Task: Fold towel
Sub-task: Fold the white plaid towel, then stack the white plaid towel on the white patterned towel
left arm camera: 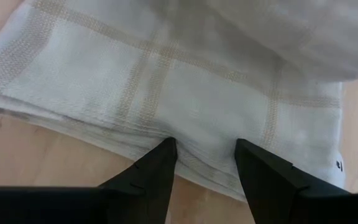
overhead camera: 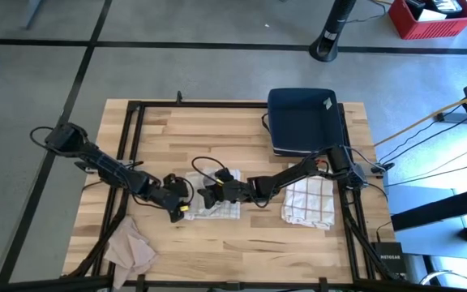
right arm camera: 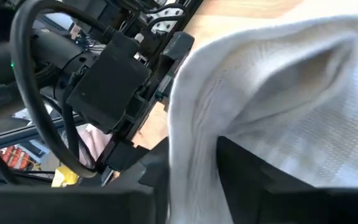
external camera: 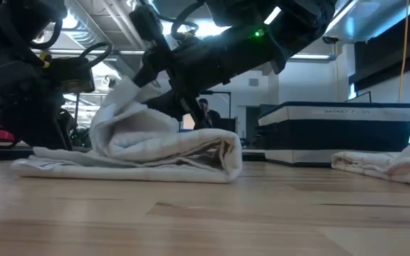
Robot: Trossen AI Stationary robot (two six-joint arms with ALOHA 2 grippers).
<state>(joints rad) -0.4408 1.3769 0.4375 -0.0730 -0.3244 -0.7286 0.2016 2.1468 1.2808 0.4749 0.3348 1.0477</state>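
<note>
A white towel with faint beige checks (overhead camera: 221, 204) lies folded on the table between both arms; its flat part (external camera: 127, 160) rests on the wood. My right gripper (overhead camera: 209, 195) reaches in from the table's right and is opening around a raised part of the towel (external camera: 128, 99). My left gripper (overhead camera: 178, 209) comes from the left and is open, with its fingertips (left arm camera: 166, 149) over the towel's left edge (left arm camera: 104, 127). The towel fills the left wrist view. My right gripper is letting go of a raised fold of the towel (right arm camera: 194, 143) between its two fingers (right arm camera: 253, 174). The fold stands above the flat part, which stays on the table (external camera: 191, 167). How many layers are between the fingers does not show. My left gripper's open fingertips lie at the towel's edge (left arm camera: 204, 165); I cannot tell whether they touch it.
A second white towel with brown checks (overhead camera: 308, 201) lies folded to the right. A crumpled beige cloth (overhead camera: 132, 247) sits at the near left corner. A dark blue basket (overhead camera: 305, 120) stands at the far right. Bare wood (overhead camera: 209, 134) lies beyond the towel.
</note>
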